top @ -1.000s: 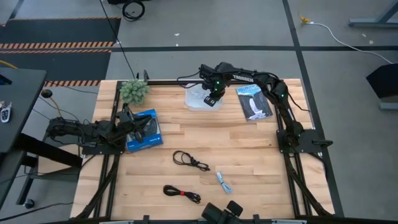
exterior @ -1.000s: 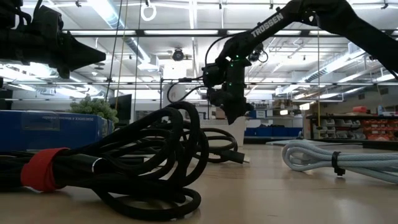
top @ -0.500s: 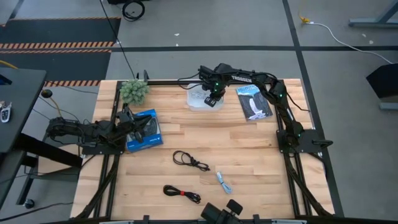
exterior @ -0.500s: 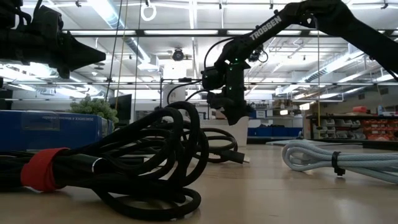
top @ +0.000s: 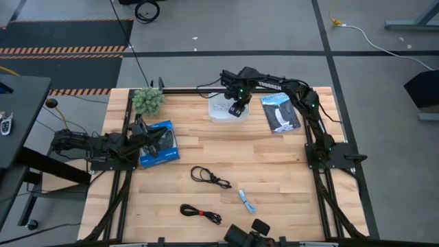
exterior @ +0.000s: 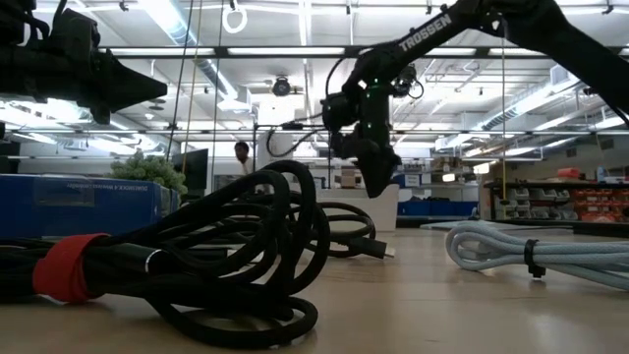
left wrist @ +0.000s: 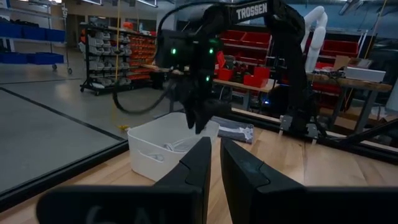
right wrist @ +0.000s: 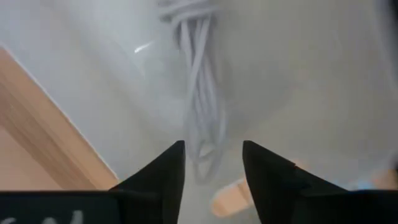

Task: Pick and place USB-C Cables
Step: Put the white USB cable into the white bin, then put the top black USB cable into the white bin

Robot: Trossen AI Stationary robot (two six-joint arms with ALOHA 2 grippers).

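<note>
The white cable (right wrist: 199, 81) lies coiled on the floor of a white bin (top: 218, 111) at the table's far side. My right gripper (top: 234, 108) hovers open above that bin, fingers pointing down at the cable without touching it (right wrist: 211, 163). On the near half of the wooden table lie the plain black cable (top: 209, 177), the light blue cable (top: 246, 200) and the black cable with red tie (top: 200, 213). My left gripper (top: 152, 142) waits at the table's left over a blue box, fingers together (left wrist: 215, 163).
A blue box (top: 164, 147) sits under the left arm. A green plant (top: 148, 100) stands at the far left corner, and a dark printed packet (top: 280, 113) lies right of the bin. A black camera (top: 247, 234) sits at the near edge. A person (exterior: 241, 157) stands far off.
My right gripper has risen a little above the white bin, its wrist climbing in the low view while the fingers stay over the bin. The cables on the table have kept still.
</note>
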